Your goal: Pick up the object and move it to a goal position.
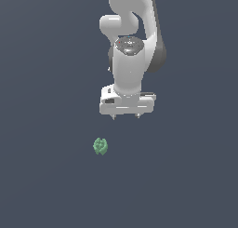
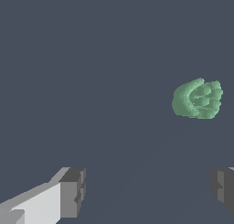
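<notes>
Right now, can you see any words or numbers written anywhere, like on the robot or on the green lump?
No text can be read in either view.
The green lump is plain, with no marks.
The white robot arm has tiny red dots on its dark round cap, too small to read as letters or numbers.
The gripper and its fingers show no label.
The grey floor is bare of writing.
</notes>
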{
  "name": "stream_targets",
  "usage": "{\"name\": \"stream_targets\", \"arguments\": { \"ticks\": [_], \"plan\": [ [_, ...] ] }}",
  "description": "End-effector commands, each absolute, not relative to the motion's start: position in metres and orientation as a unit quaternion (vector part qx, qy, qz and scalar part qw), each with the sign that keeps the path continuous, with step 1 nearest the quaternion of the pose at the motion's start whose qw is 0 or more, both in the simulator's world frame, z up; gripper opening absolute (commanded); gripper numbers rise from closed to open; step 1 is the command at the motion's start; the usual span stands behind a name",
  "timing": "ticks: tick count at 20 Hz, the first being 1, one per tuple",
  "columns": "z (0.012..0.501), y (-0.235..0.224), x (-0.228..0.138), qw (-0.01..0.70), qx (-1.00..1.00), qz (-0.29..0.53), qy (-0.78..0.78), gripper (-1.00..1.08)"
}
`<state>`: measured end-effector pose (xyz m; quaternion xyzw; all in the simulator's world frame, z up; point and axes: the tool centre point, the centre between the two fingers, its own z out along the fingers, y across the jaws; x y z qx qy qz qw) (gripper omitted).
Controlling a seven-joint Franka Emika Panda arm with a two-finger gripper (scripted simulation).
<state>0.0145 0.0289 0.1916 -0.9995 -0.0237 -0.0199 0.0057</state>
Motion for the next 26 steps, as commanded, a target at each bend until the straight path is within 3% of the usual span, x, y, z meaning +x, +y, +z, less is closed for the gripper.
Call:
{"name": "stream_targets", "arguments": {
  "ticks": [1, 26],
  "plan": [
    [0.1916, 0.0289, 0.0145, 0.006, -1.0, -0.02, -0.024, 1.0],
    [0.1908, 0.0259, 0.016, 0.002, -0.995, -0.012, -0.095, 1.0]
  ]
}}
